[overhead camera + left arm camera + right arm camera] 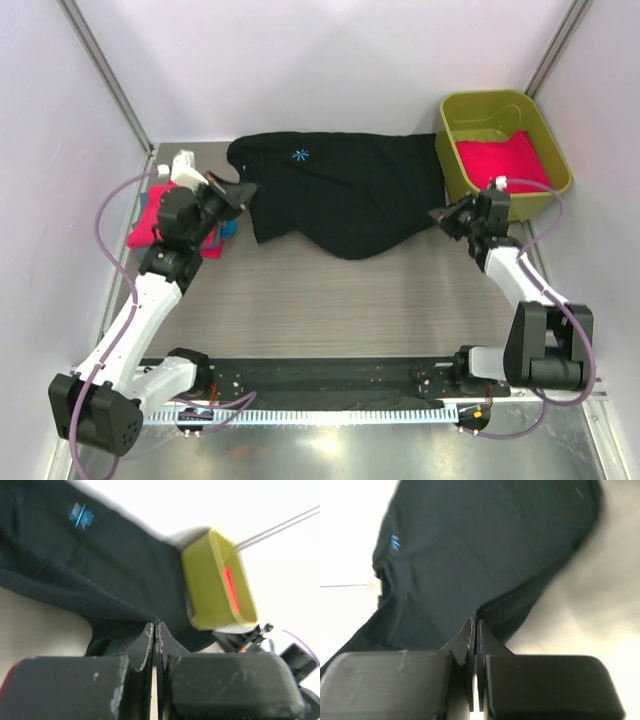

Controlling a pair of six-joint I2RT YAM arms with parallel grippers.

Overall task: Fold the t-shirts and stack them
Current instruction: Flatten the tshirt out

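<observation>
1. Left pincer: the top camera showed it at the 9 o'clock edge of the black t-shirt. Its fingers were pressed together on that edge. My left wrist camera confirmed this. There the pincer had no gap between its tips, and the black t-shirt rose in a fold to meet them.

2. Right pincer: the top camera placed it at the 3 o'clock edge of the same garment. In my right wrist camera the pincer was likewise closed, tip against tip, pinching the hem of the black t-shirt.

3. Garment position: the shirt lay spread on the table toward 12 o'clock, between my two pincers. Its starburst mark faced up. The mark was also visible from the left wrist and, more faintly, from the right wrist.

4. Items shown only in some views:
- The olive tub stood at 2 o'clock and held a pink t-shirt. The left wrist camera also caught the tub and a strip of pink. The right wrist camera did not.
- A pink pile lay at 9 o'clock, partly under my left arm, with a blue piece just beside it. Only the top camera showed these.
</observation>
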